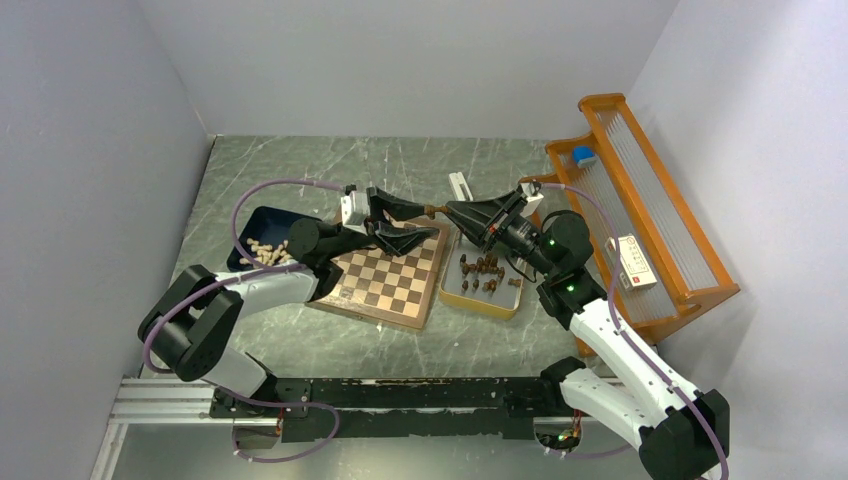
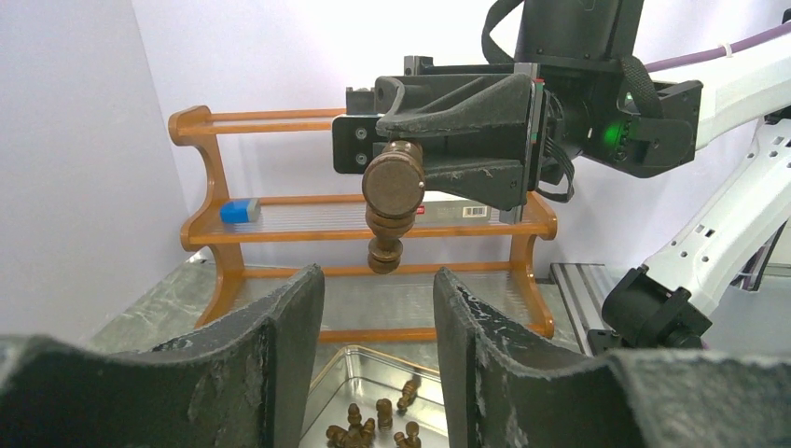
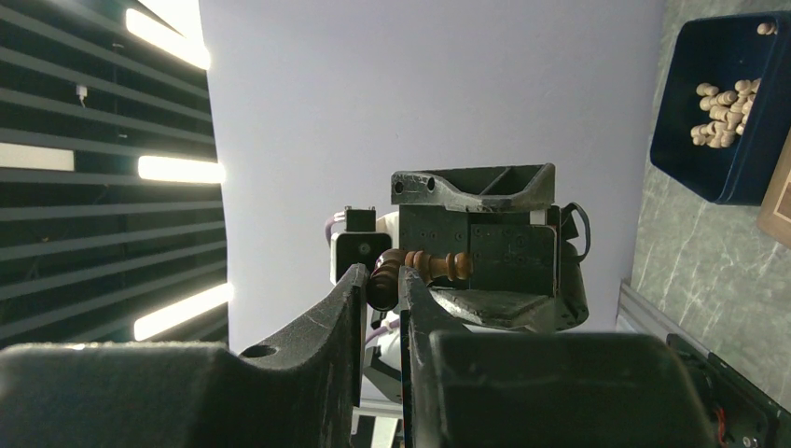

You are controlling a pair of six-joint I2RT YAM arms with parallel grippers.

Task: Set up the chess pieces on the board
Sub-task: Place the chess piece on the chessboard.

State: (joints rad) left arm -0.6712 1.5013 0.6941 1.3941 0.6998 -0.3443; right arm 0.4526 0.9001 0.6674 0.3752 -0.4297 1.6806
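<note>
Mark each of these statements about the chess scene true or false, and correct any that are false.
1. The right gripper is shut on a dark chess piece. True.
2. Dark pieces already stand on the board. False: the squares that show are bare, and the other dark pieces lie in the yellow-rimmed tray.
3. The light pieces lie in the dark blue tray. True.
4. The left gripper is shut. False: its fingers stand apart and grip nothing.
</note>
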